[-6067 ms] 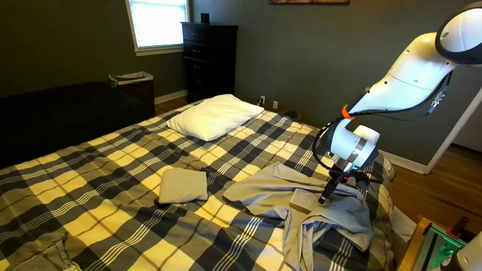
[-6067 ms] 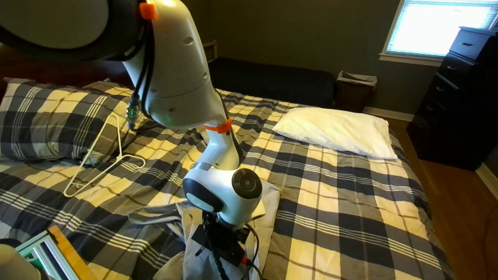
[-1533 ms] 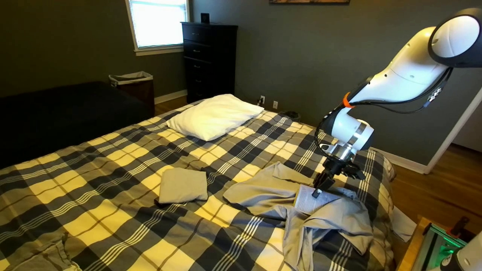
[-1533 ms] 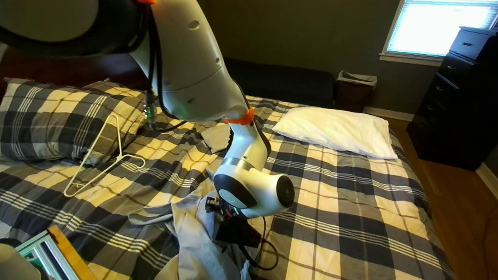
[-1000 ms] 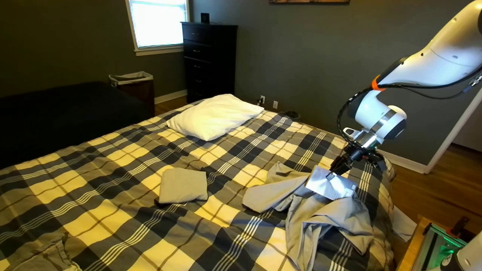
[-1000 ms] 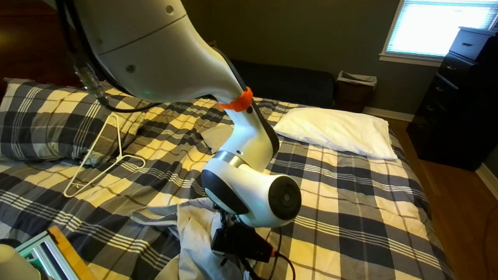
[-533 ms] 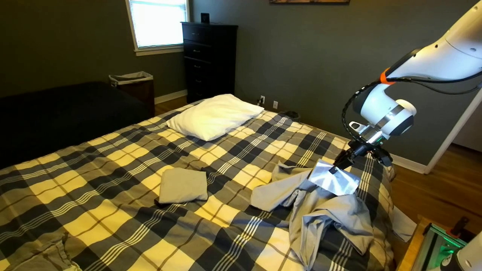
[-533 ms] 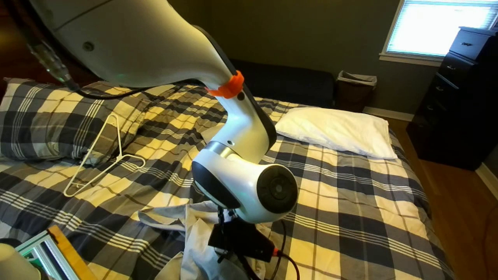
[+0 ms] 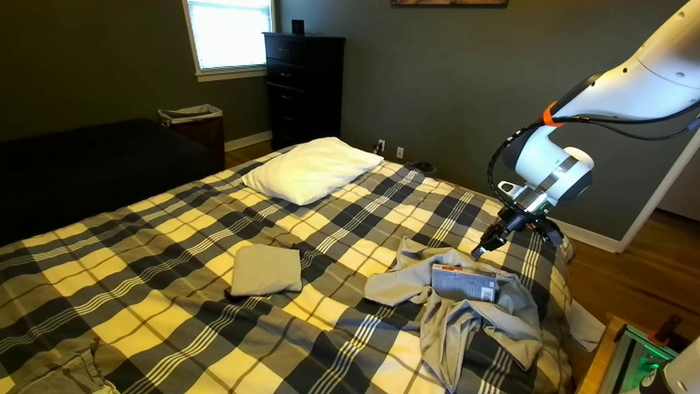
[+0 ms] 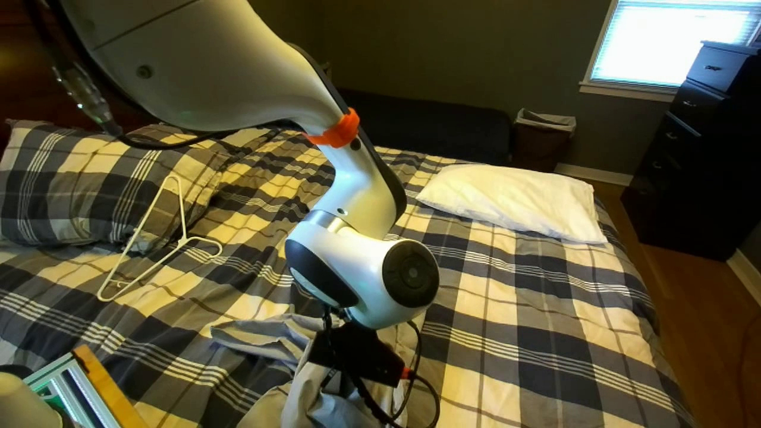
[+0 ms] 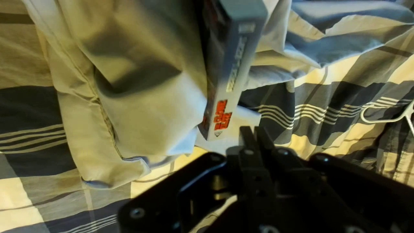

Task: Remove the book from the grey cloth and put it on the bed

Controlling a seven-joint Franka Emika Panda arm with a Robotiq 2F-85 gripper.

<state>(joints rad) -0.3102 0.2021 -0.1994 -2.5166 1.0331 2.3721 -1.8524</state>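
In an exterior view, the book (image 9: 465, 284) lies tilted in the folds of the crumpled grey cloth (image 9: 391, 285), toward the near right side of the plaid bed (image 9: 180, 262). From the wrist view, the spine of the book (image 11: 233, 68) faces up with red lettering, and grey cloth (image 11: 145, 119) bunches beside it. My gripper (image 9: 479, 251) hovers just above and behind the book, apart from it. Its fingertips (image 11: 247, 132) are almost together with nothing between them. Arm and wrist hide the book in an exterior view where the gripper's body (image 10: 357, 353) shows dark.
A folded grey fabric piece (image 9: 266, 269) and a white pillow (image 9: 314, 169) rest on the bed. A white hanger (image 10: 178, 244) lies by the plaid pillow (image 10: 77, 184). A wood-edged metal frame (image 10: 89, 380) stands near the robot base.
The book, raised in the gripper half a second ago, has slipped out and dropped back onto the grey cloth. The jaws have closed almost fully. Earlier, the cloth was dragged along as the book rose.
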